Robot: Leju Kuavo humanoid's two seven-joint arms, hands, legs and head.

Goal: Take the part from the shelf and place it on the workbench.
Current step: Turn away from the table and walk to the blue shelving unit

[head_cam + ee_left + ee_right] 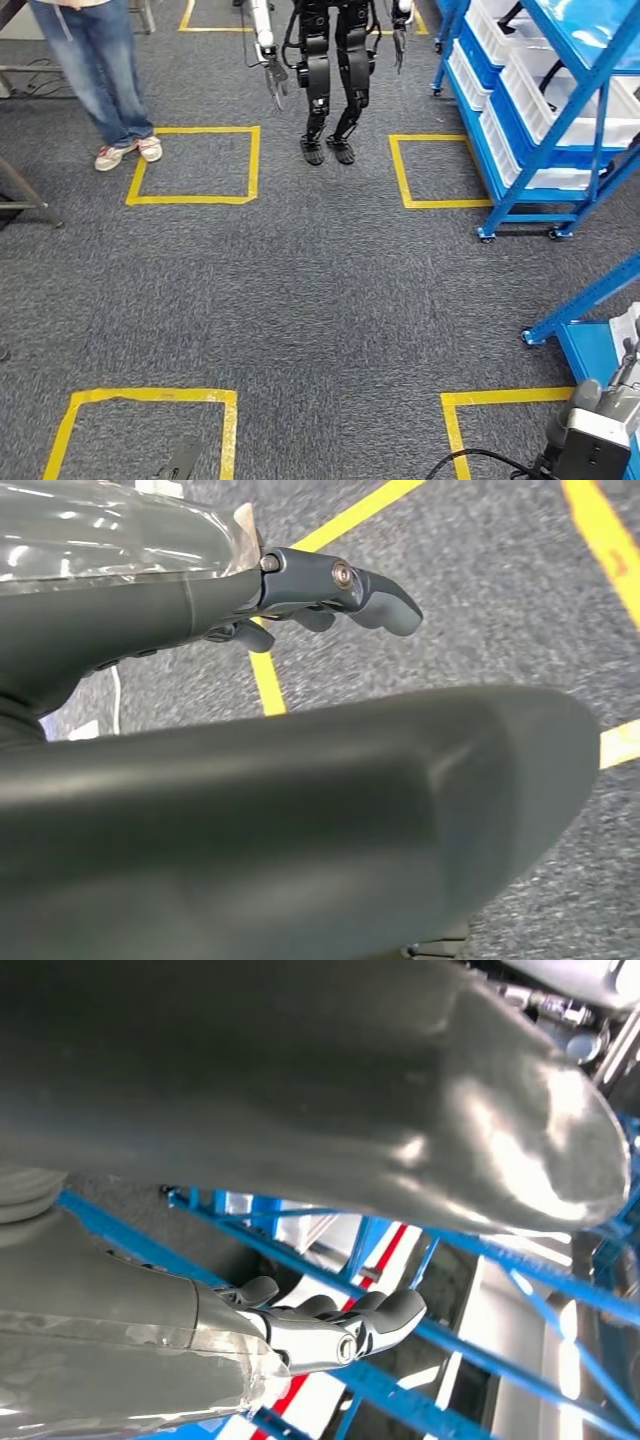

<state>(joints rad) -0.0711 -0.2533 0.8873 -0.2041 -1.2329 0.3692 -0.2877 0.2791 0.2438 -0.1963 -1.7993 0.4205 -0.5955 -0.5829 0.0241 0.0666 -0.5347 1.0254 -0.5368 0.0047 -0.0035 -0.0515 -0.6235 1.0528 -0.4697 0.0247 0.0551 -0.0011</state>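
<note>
Ahead of us on the grey carpet (324, 290) stands a second black humanoid robot (332, 70), with a person's legs (102, 75) further left beside yellow tape squares (195, 165). At right we see the blue shelf (543, 110) carrying white bins (558, 110); its rails pass close behind our right hand (332, 1325). Any part inside the bins is too indistinct to make out. Our right hand's fingers lie extended, holding nothing. Our left hand (324, 590) likewise hangs over the carpet, fingers straight and empty.
</note>
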